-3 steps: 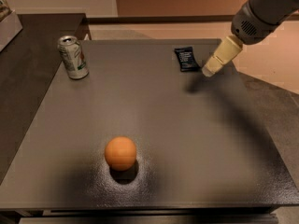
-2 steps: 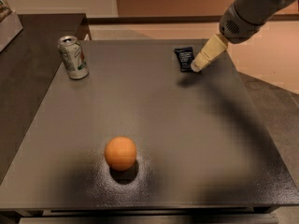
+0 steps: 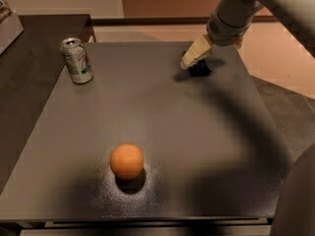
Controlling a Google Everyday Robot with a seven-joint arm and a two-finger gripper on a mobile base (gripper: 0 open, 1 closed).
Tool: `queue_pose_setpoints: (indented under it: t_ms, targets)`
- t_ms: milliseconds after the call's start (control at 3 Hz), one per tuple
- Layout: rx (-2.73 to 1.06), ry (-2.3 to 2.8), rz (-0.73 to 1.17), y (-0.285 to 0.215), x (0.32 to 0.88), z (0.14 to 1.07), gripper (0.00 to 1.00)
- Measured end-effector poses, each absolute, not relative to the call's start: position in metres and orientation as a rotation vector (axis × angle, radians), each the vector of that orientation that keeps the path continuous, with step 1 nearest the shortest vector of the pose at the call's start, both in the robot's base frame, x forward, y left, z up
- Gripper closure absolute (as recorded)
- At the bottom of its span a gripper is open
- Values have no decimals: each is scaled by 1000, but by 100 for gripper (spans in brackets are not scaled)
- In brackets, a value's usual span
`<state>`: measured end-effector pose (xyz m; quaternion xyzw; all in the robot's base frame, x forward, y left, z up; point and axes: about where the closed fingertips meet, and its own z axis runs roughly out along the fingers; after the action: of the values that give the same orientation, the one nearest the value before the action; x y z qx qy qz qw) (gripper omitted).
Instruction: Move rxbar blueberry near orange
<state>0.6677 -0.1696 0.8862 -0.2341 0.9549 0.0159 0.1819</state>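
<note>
The orange (image 3: 127, 161) sits on the dark table (image 3: 162, 117) toward the front, left of the middle. The rxbar blueberry (image 3: 199, 69) lies flat near the table's far right edge, mostly covered by my gripper; only a dark corner of it shows. My gripper (image 3: 193, 57) with its cream fingers hangs just over the bar's left end, reaching in from the upper right. The bar and the orange are far apart.
A silver-green drink can (image 3: 77, 60) stands upright at the table's far left. A second dark counter (image 3: 29, 58) adjoins on the left. My arm (image 3: 256, 4) crosses the upper right corner. Tan floor lies beyond the right edge.
My gripper has moved left and down from beside the bar's right side to directly over it, now covering most of the wrapper. The orange and can have not moved.
</note>
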Motion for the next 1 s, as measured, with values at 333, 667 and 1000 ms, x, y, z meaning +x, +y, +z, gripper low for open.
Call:
queue_pose_setpoints:
  t_ms: [333, 667, 1000]
  targets:
    - [-578, 2742, 21, -163, 676, 878, 0]
    - [-448, 2839, -13, -161, 691, 853, 0]
    - [-352, 2900, -31, -169, 703, 833, 0]
